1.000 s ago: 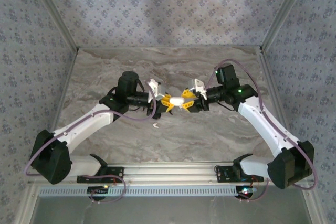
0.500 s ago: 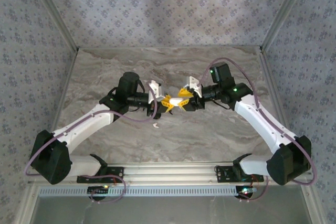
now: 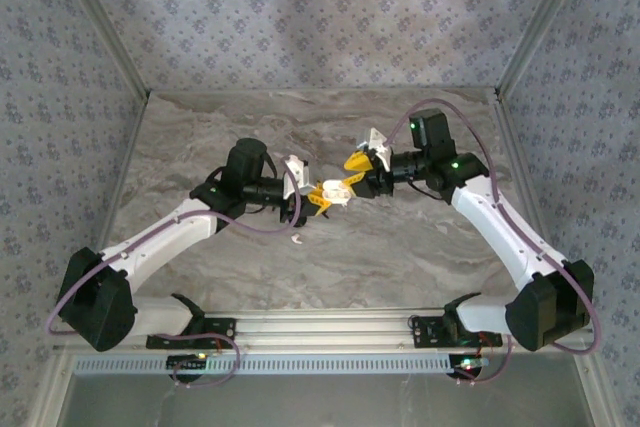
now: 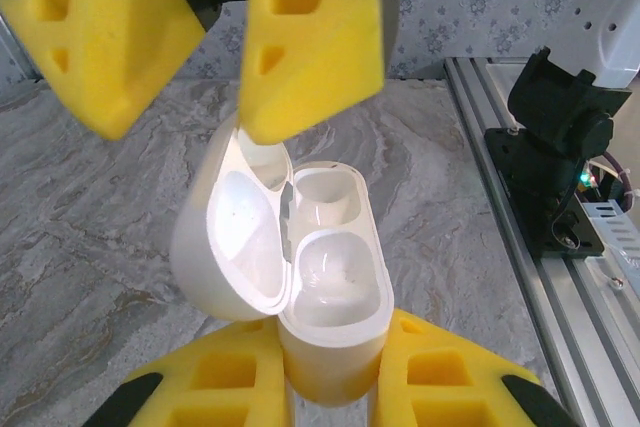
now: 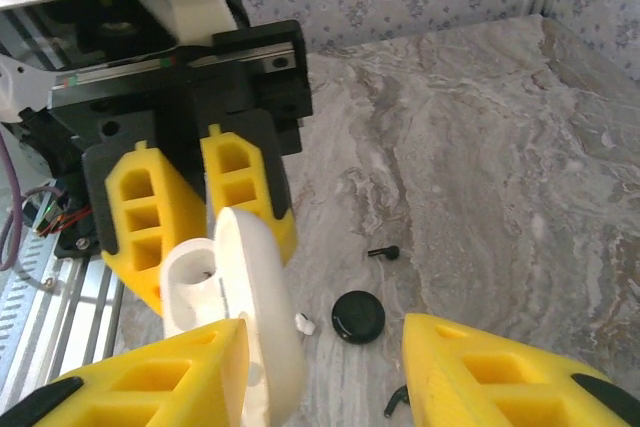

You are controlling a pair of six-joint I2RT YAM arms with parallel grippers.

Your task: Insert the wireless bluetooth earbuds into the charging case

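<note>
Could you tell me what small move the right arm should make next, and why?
Probably back the right gripper away from the lid and bring it down toward the white earbud lying on the table. The left gripper is clamped on the charging case, its lid is swung open, both sockets look empty, and the right gripper's jaws stand open, gripping nothing.

The left arm (image 3: 160,237) and right arm (image 3: 500,232) have white shells, black joint housings (image 3: 95,307) and black wrist motors (image 3: 245,159). The left gripper (image 3: 325,195) and right gripper (image 3: 347,174) carry yellow wedge fingers (image 5: 145,217) with rectangular hollow cells and black trim, on a black rail (image 5: 250,47). A mauve cable (image 3: 262,229) loops along each arm; a green light (image 3: 456,165) glows on the right forearm.
</note>
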